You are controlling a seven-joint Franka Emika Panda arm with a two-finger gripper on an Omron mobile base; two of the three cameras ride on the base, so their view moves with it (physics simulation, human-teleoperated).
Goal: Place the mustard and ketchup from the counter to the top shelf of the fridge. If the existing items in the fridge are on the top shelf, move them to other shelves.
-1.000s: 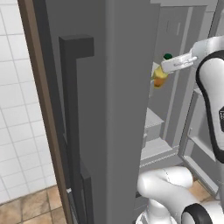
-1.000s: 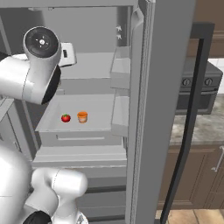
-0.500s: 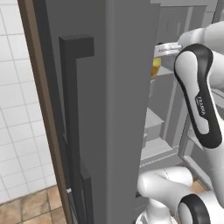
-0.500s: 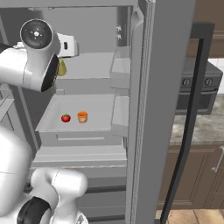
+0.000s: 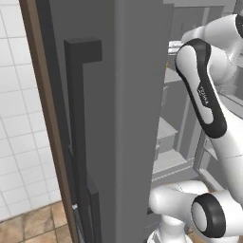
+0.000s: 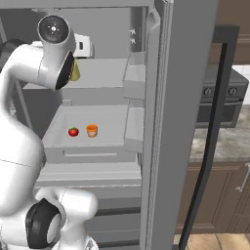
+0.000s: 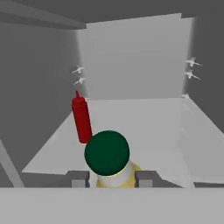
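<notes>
Arm reaching up and forward, elbow bent high.
The gripper [image 7: 112, 178] is level, its two fingers [image 7: 78, 178] closed on the neck of a bottle [image 7: 109, 158].

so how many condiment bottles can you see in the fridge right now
2. The red ketchup bottle stands upright on the top shelf, toward its left. The green-capped mustard bottle is held in the gripper over the shelf's front edge. Others may be hidden.
</notes>
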